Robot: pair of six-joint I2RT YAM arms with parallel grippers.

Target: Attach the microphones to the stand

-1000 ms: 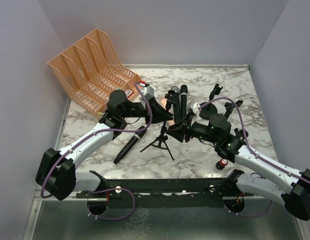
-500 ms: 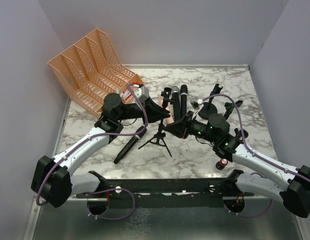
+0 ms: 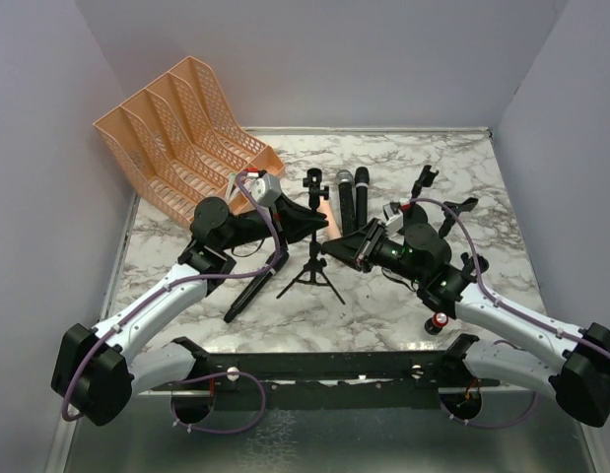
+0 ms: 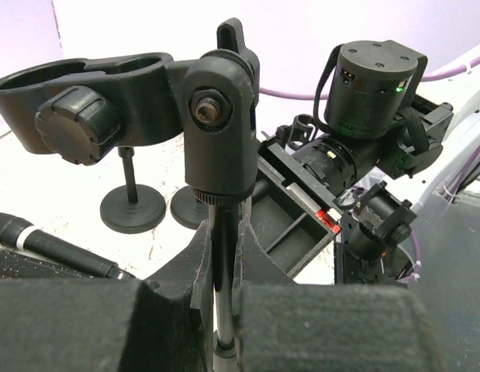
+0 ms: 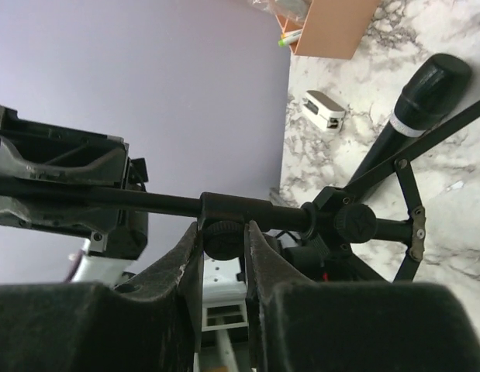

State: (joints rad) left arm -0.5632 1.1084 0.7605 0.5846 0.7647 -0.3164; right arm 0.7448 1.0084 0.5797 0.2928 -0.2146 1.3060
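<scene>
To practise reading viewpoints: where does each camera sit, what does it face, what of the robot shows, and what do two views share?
Top external: above, behind the robot, looking down at the table; left arm, right arm show.
Left wrist: faces the stand, gripped by the left end effector; right arm beyond.
Right wrist: faces the stand's pole, right end effector open around its knob.
Shared: both wrists see the stand.

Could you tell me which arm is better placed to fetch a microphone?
Probably right: both are at the stand, but the right gripper sits nearest the two microphones, while the left gripper holds just under the clip.
</scene>
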